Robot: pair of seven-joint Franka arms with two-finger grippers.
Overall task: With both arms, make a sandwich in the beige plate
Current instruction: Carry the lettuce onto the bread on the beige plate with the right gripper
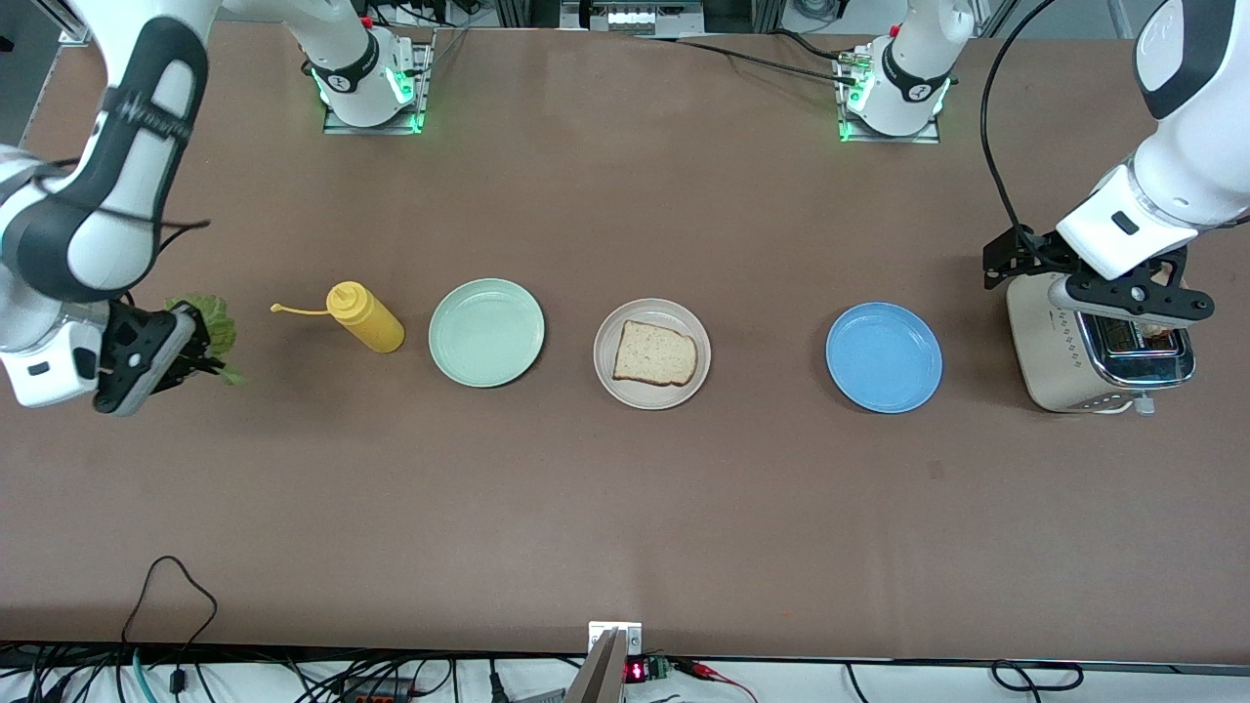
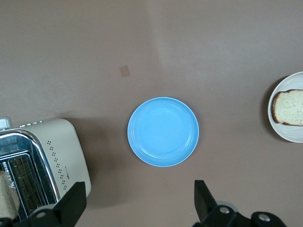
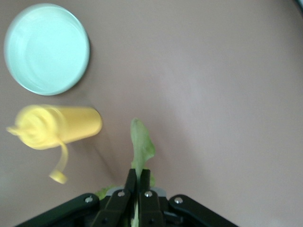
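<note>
The beige plate [image 1: 651,353] sits mid-table with one bread slice [image 1: 654,352] on it; both also show in the left wrist view, the plate [image 2: 289,135] and the slice [image 2: 289,107]. My right gripper [image 1: 186,350] is shut on a ruffled green lettuce leaf [image 1: 213,327] and holds it above the table at the right arm's end; the right wrist view shows the leaf [image 3: 141,144] pinched between the fingers [image 3: 140,180]. My left gripper [image 1: 1138,303] is open over the toaster [image 1: 1094,347]. A second bread slice [image 2: 6,202] sticks out of the toaster [image 2: 57,156].
A yellow squeeze bottle [image 1: 363,315] lies beside a pale mint-green plate [image 1: 486,332], both between the lettuce and the beige plate. A blue plate [image 1: 884,356] sits between the beige plate and the toaster. Cables run along the table's near edge.
</note>
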